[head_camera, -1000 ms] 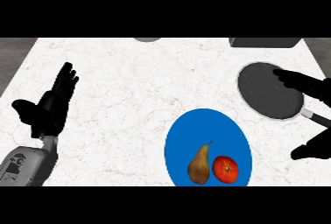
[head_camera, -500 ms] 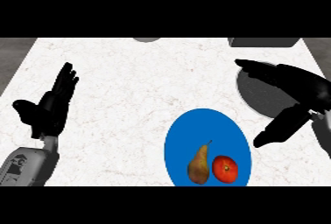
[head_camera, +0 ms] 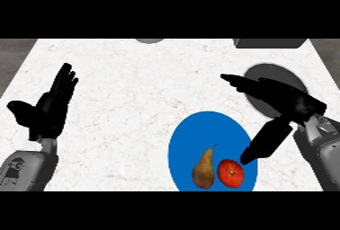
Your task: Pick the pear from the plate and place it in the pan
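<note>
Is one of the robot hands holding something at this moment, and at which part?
Nothing is held. The right robot hand is open mostly over the pan; the pear lies on the plate untouched. The left robot hand rests open.

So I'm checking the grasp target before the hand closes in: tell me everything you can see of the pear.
The pear is brownish-green and smooth-looking, with a thin stem pointing up the view and slightly right. It lies on the blue plate, in its lower part, wide end toward the near edge. A red tomato-like fruit sits close on its right; whether they touch is unclear. The right hand hovers open nearby, not touching it.
</note>
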